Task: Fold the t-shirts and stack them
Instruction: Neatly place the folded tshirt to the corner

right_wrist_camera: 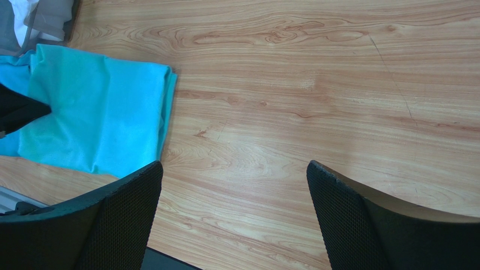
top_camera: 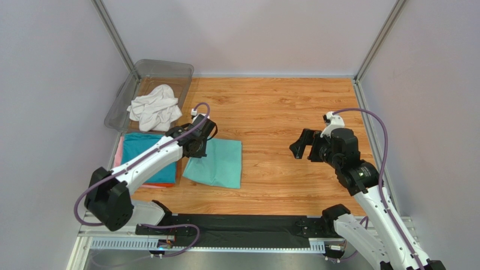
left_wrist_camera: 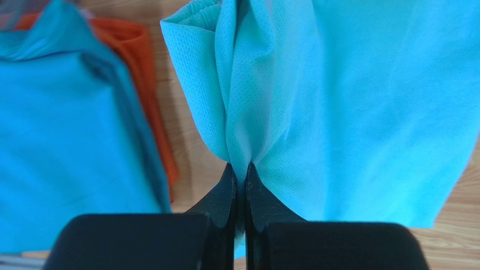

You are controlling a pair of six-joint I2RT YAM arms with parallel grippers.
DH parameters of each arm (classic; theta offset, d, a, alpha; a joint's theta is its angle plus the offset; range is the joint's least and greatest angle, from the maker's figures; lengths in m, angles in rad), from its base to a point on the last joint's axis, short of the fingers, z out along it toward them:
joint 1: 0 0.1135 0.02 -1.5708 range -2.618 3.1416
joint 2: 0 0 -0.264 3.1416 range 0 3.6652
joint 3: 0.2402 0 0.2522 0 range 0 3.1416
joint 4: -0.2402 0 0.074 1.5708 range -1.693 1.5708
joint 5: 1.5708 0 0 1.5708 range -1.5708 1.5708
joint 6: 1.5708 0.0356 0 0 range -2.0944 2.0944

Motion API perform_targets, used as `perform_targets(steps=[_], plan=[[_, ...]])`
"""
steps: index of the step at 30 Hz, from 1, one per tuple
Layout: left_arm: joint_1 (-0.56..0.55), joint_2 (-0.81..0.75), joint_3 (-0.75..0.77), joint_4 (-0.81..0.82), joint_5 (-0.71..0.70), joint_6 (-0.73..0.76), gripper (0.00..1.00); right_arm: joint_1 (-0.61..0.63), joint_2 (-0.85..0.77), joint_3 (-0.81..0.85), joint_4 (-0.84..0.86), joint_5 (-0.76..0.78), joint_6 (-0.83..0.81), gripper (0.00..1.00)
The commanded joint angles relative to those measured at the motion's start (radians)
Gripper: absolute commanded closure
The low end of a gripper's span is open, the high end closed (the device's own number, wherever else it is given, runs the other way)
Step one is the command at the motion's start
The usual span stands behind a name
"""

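**Q:** Where does the folding stand in the overhead view?

**A:** Your left pincer is clenched on a bunched edge of the mint tee. That shirt is folded into a rectangle, its gripped edge raised off the worktop, left of centre and just beside the stack.

**Q:** And the stack itself?

**A:** It sits at the left edge of the frame. The teal-blue tee is on top, with an orange tee and a pink tee showing at the margins beneath. Those three look folded and piled.

**Q:** What remains for you?

**A:** By my reading, the mint shirt is folded but not yet on the pile. The white tee lies crumpled in the clear bin at upper left, not yet folded at all. That puts you past halfway, with one placement and one full fold to go.

**Q:** The other arm?

**A:** Your right pincer hangs released, jaws spread wide, over the worktop right of centre. It grips nothing and is well apart from every shirt.
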Motion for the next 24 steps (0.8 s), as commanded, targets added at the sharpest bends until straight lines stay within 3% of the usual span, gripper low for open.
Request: perform_targets(steps=[1, 6, 11, 24], plan=[[0.000, -0.091, -0.003, -0.142, -0.149, -0.036, 1.00, -0.006, -0.010, -0.003, 0.052, -0.025, -0.024, 0.00], [0.000, -0.109, 0.077, -0.396, -0.351, -0.128, 1.00, -0.011, -0.007, -0.009, 0.064, -0.034, -0.027, 0.00], [0.003, -0.129, 0.091, -0.494, -0.562, -0.191, 1.00, -0.026, -0.001, -0.007, 0.065, -0.054, -0.027, 0.00], [0.010, -0.163, 0.218, -0.497, -0.666, -0.158, 1.00, -0.060, -0.024, -0.026, 0.082, -0.077, -0.023, 0.00]])
